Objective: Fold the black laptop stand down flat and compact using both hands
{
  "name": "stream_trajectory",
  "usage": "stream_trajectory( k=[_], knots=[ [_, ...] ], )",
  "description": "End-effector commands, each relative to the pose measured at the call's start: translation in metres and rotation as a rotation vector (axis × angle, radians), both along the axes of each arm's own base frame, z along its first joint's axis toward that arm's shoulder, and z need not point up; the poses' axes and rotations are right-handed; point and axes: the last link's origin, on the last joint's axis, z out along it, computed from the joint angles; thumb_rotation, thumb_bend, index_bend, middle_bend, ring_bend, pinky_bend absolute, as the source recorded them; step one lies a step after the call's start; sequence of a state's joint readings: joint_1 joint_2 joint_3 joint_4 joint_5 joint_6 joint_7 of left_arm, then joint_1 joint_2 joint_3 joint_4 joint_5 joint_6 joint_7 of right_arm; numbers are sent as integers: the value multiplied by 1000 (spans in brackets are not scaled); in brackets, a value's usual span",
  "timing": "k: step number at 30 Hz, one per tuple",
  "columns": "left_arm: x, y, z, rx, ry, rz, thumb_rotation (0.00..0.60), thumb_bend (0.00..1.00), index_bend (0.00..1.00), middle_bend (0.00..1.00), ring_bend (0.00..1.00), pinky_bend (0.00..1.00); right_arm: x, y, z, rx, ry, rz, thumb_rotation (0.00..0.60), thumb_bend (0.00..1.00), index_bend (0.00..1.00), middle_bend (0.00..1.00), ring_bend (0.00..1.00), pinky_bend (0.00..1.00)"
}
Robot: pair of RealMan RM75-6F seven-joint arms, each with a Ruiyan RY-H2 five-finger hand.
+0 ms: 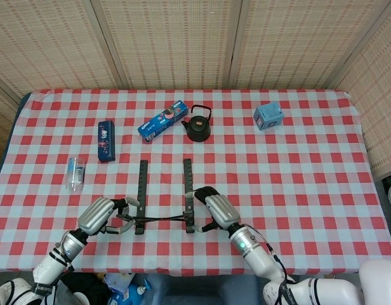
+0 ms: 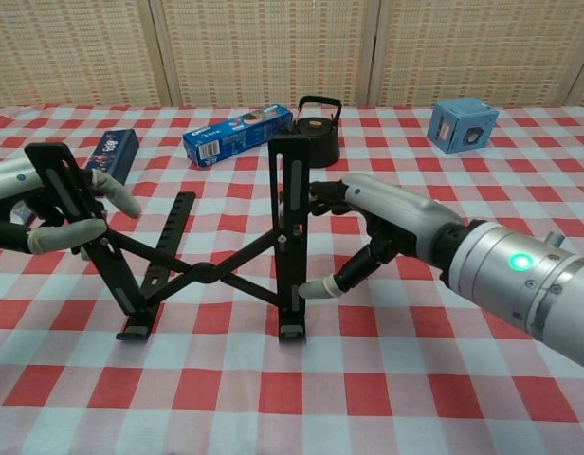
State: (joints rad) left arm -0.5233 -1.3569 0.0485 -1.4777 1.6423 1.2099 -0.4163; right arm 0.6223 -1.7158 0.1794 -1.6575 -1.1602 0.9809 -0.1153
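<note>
Near the tabletop's front edge, the left hand (image 2: 45, 204) and right hand (image 2: 368, 232) each grasp one raised arm of the black laptop stand (image 2: 202, 270), apparently bracing both sides with its crossed links spread open.

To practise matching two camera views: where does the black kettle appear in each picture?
Head view: black kettle sits above centre, just beyond the laptop stand.
Chest view: kettle at upper centre, behind the stand's upright bar.
Shared landmark: blue toothpaste box immediately left of it.
</note>
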Motion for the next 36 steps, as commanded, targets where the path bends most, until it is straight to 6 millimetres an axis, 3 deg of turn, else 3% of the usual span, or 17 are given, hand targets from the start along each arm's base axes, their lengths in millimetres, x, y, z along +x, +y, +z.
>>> stream_trajectory(
  k=[1,9,19,27,31,36],
  knots=[
    [-1,-1,4,5,-1,5,234,325,241,383,347,656,2,-1,6,-9,-15,2,600,98,131,166,87,79],
    [-1,-2,17,29,-3,11,227,325,211,294,232,433,10,-2,10,-33,-38,13,600,95,121,158,83,79],
    [-5,4,29,109,58,0,282,325,198,257,184,344,22,-10,16,-99,-70,20,600,95,120,156,82,79],
    [-5,29,35,176,76,36,335,325,163,155,56,247,35,-22,18,-193,-87,-8,600,95,0,39,1,61],
    [-5,46,38,199,95,55,348,325,117,96,13,223,40,-32,19,-261,-62,-33,600,95,0,0,0,4],
    [-6,61,48,228,114,86,352,325,67,28,0,199,41,-39,26,-309,-44,-48,600,96,0,0,0,0]
  ],
)
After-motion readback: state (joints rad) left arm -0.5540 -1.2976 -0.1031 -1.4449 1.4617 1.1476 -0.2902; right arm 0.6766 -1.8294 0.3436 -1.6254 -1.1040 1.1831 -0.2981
